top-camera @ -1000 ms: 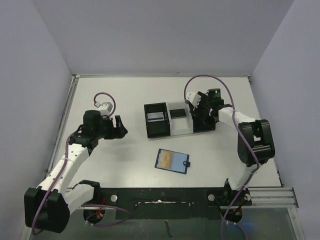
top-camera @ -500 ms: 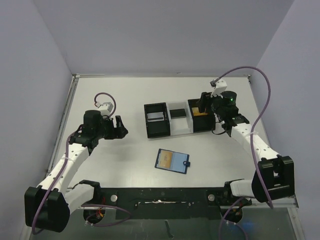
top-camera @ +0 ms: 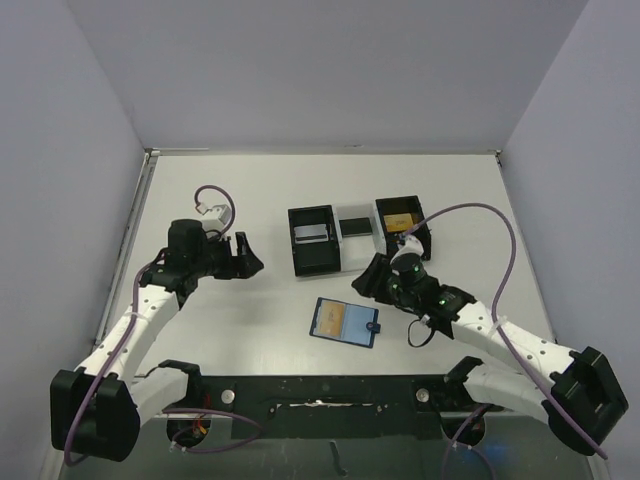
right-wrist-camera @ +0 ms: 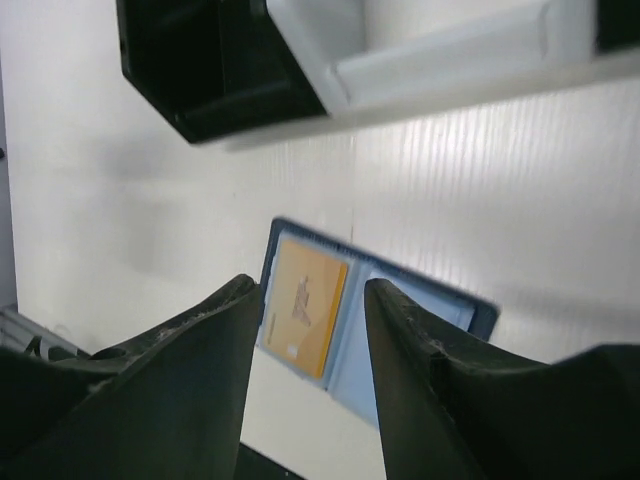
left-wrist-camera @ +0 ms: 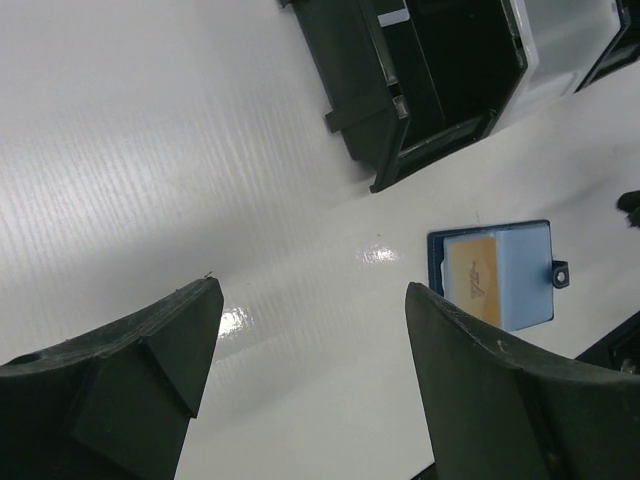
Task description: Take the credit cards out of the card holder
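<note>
The card holder [top-camera: 346, 323] lies spread open on the table near the front edge, its snap tab [top-camera: 376, 327] pointing right. A gold credit card [top-camera: 333, 320] sits in its left pocket. My right gripper [top-camera: 368, 281] hovers just behind and right of it, open and holding nothing. In the right wrist view the gripper [right-wrist-camera: 310, 285] frames that gold card [right-wrist-camera: 305, 305] and the card holder [right-wrist-camera: 400, 320] below. My left gripper [top-camera: 245, 257] stands open and empty to the left. Its wrist view shows the gripper [left-wrist-camera: 312, 290] over bare table, with the card holder [left-wrist-camera: 510, 275] off to the right.
Behind the card holder stand two black boxes joined by a white tray [top-camera: 357, 245]. The left box [top-camera: 313, 262] holds a silver card [top-camera: 311, 235], the tray a dark card [top-camera: 356, 227], and the right box [top-camera: 425, 235] a gold card [top-camera: 398, 219].
My right arm has swung away from the right black box and come forward and left to the card holder, its jaws narrowing somewhat. The left gripper has barely shifted.
</note>
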Motion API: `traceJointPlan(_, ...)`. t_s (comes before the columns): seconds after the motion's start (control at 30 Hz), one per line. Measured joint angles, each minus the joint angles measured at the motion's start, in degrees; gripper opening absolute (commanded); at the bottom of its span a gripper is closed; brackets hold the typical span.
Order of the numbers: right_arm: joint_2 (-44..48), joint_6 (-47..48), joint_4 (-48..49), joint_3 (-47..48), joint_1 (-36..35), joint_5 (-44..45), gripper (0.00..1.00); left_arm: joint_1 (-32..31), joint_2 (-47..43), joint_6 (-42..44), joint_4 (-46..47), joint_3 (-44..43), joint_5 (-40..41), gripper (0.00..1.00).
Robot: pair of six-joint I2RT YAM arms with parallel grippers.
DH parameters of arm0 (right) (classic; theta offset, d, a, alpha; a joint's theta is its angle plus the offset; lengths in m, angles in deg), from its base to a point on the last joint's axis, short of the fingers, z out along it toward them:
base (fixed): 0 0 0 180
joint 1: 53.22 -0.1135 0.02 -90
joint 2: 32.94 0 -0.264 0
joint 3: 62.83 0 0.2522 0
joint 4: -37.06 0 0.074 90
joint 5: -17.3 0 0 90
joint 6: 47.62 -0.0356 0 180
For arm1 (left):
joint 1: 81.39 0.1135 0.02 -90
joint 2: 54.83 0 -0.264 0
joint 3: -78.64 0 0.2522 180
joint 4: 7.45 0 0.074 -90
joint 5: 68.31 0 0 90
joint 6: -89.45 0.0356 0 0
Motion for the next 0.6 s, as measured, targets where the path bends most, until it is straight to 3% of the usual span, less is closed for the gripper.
traceJointPlan(0.2, -4.37, -10.64, 3.26, -4.76, -9.22, 2.21, 0.42, -2.08, 1.25, -2.10, 2.71, 0.55, -5.07, 0.72)
traceJointPlan(0.43, -12.50, -17.42, 10.25, -5.18, -12.74, 2.62, 0.39, -17.70, 2.19, -13.88, 11.98, 6.19, -3.28, 0.66)
traceJointPlan(0.6, -16.20, -19.87, 10.43, -5.16, -12.76, 2.54, 0.36, -23.15, 4.68, -21.94, 17.29, 9.66, 0.17, 0.60)
